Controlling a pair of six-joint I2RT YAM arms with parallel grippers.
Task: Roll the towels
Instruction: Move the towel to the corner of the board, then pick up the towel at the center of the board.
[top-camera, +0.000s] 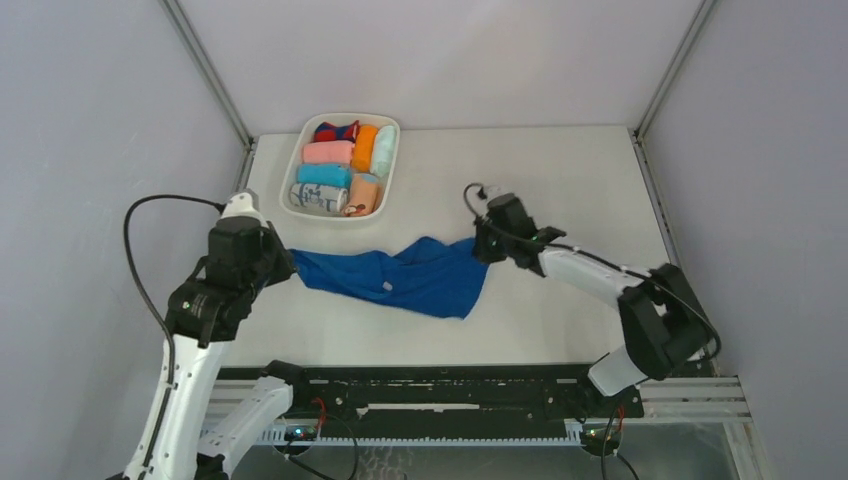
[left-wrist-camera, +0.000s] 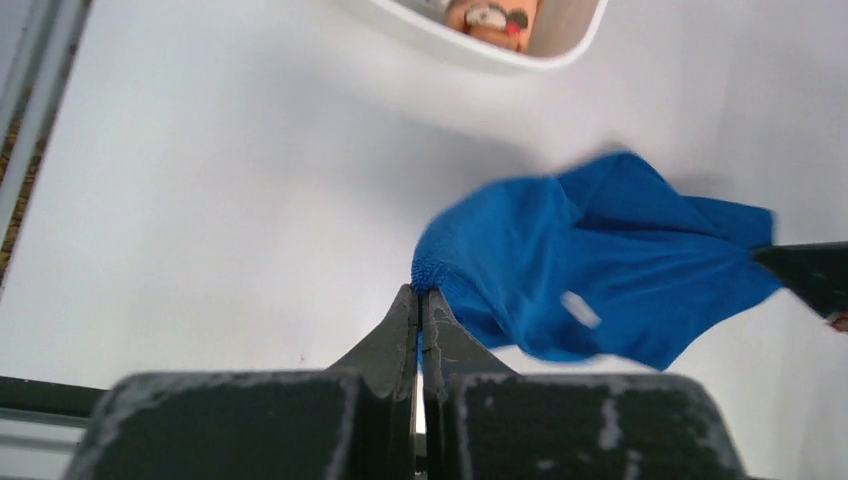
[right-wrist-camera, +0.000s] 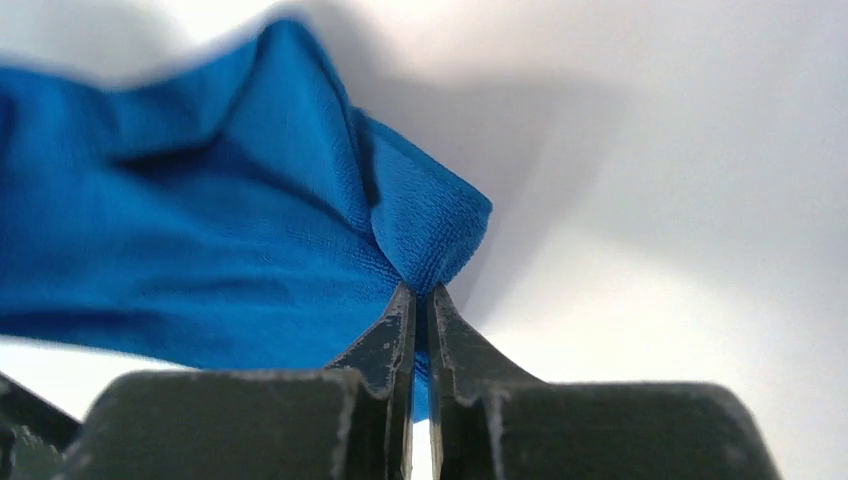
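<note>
1. Royal-blue terry is what I am holding: the long towel (top-camera: 395, 278) is spanning the gap between my two sets of jaws. Its rumpled middle seems to be hanging above the white surface (top-camera: 560, 170) between them.
2. Judging by how little cloth each pinch is taking, a corner could be slipping free if I am drawing the two ends apart too hard. Only the very edge of the soft terry is sitting between the tips.
3. Slack is the other risk I am weighing. The towel is lying folded over itself just short of my right jaws, so laying it down without first pulling it flat could be starting a crooked, lumpy roll.
4. Beyond my left jaws the white tray (top-camera: 345, 116) is sitting near, packed with rolls. Swinging the cloth that way could be dragging it against the rim.
5. My left jaws are pressing fully together and nipping a bunched corner at the towel's left end (left-wrist-camera: 440, 270), with the rest of the cloth fanning away past the tips.
6. My right jaws are likewise pressing tight together, pinching a folded corner of the other end (right-wrist-camera: 430, 225). Nothing else is touching them.
7. The small peach-orange towel (top-camera: 364, 195) seems to be resting rolled in the tray, at the corner nearer my right jaws. I am therefore judging the blue one to be the piece in hand, not yet flattened or rolled.
</note>
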